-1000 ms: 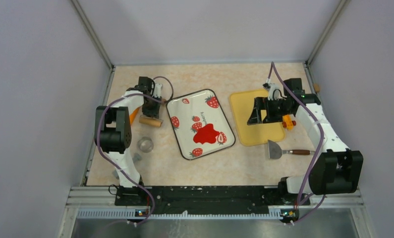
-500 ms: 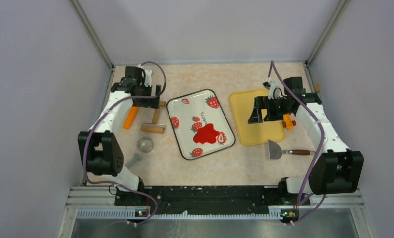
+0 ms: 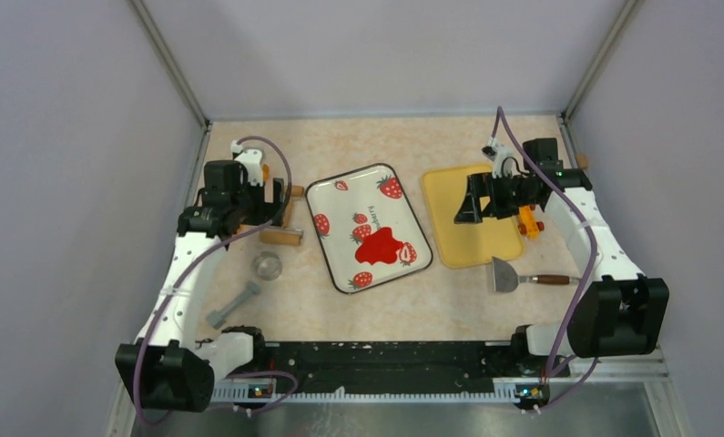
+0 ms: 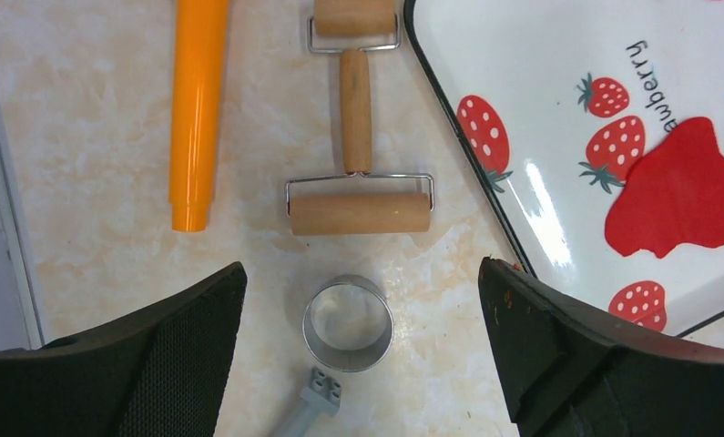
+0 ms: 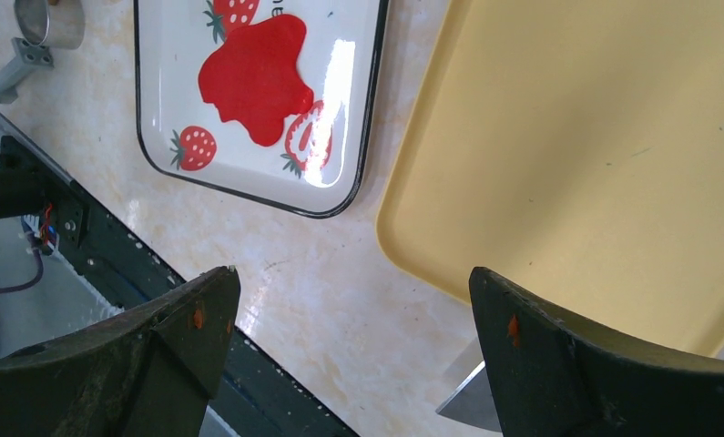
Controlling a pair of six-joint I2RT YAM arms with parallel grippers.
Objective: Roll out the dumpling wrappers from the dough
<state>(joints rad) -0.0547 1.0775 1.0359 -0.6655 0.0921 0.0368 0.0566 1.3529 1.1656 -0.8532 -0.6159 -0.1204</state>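
A grey tool (image 3: pixel 233 305) lies nearest on the surface (image 3: pixel 412 300), well off the near left corner of the tray (image 3: pixel 353 193). Off the tray's near right corner lies a scraper (image 3: pixel 506 274), its blade toward the tray and its wooden handle pointing away. A metal ring (image 3: pixel 267 265) stands left of the tray's near corner, close to it but not touching.

The dough (image 3: pixel 382 246), a flat ragged red blob, lies on the tray in its near half, toward the right, and laps over a printed strawberry. Nothing touches it.

A wooden roller (image 4: pixel 356 118) lies just beside the tray's left edge, with a drum at each end of its handle, the larger drum nearer. An orange stick (image 4: pixel 197 109) lies further left of the tray, parallel to that handle.

The left fingers (image 4: pixel 176 355) hang above the surface left of the tray, spread wide and empty; the left wrist view shows the ring and roller between them.

A yellow board (image 3: pixel 467 246) lies right of the tray, close but apart. The right fingers (image 5: pixel 540 364) hang over it, wide apart and holding nothing. A small orange thing (image 3: pixel 528 223) sits at the board's edge farthest from the tray, too hidden to identify.
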